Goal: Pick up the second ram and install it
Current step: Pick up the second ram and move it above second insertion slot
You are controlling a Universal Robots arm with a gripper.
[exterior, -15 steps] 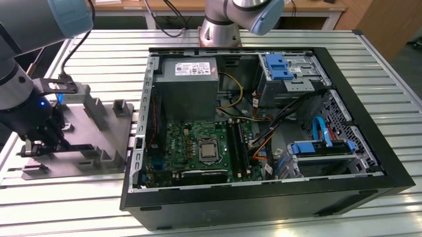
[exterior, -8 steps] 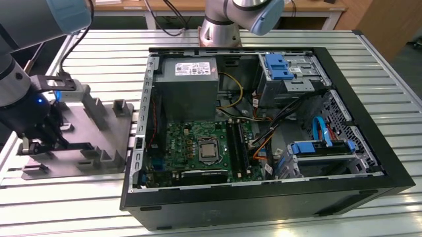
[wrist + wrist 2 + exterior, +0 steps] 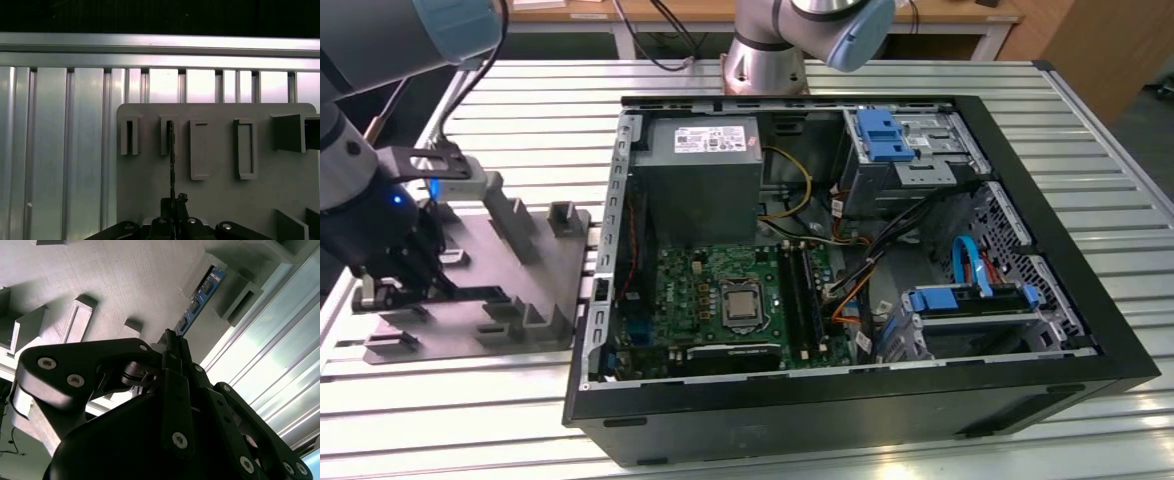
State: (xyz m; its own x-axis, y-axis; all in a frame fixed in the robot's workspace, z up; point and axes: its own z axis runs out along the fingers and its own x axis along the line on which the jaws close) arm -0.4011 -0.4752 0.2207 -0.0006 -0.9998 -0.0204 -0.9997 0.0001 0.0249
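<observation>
1. In the exterior view, the open black metal computer case sits on the ribbed aluminium tabletop, on the exterior view's right of the end effector.
   - Inside the case I count one grey boxy power supply, one green motherboard and two blue plastic drive caddies.
   - Loose yellow, orange and blue cables run between them.
   - The end effector is down on the matte grey fixture block, which lies just beside the case.

2. In the second wrist view, the end effector is made of black jointed links with silver screws.
   - Its fingers are drawn together and clamped on the near end of the second ram.
   - The second ram is a thin bluish strip dotted with small chips.
   - Its far end is just above a slotted post of the fixture block, straight ahead of the fingertips.
   - The tabletop slats shine beyond.

3. In the first wrist view, the second ram shows edge-on as a dark line.
   - It runs from the closed end effector to just above the second of four rectangular holders in a row on the fixture block.
   - The grooved tabletop lies beyond and beside the block.
</observation>
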